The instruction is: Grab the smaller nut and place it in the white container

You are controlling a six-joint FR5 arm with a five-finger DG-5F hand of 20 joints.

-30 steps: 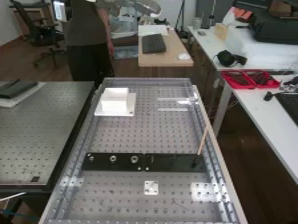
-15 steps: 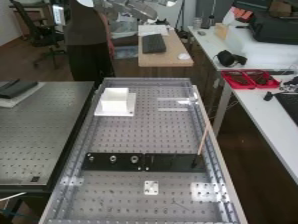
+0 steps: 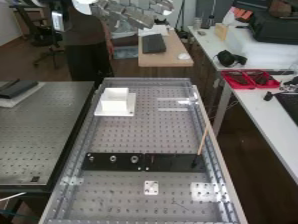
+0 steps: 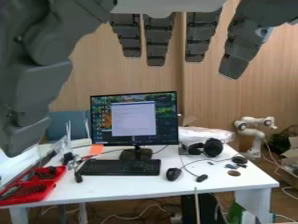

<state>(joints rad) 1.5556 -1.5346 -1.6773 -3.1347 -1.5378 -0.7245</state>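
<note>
1 hand (image 3: pixel 136 15) at high view's top, fingers straight & apart. 3 round metal pcs in a row on 1 flat blk bar (image 3: pixel 123 167): smaller nut (image 3: pixel 91 158) at L end, larger nut (image 3: pixel 113 158) mid, bearing (image 3: pixel 134 159) R. 1 boxy white container (image 3: pixel 116 103) beyond.

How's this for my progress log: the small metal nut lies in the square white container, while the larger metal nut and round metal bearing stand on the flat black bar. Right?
No: in the high view the small metal nut stands on the flat black bar, not in the white container, alongside the larger nut and bearing.
</note>
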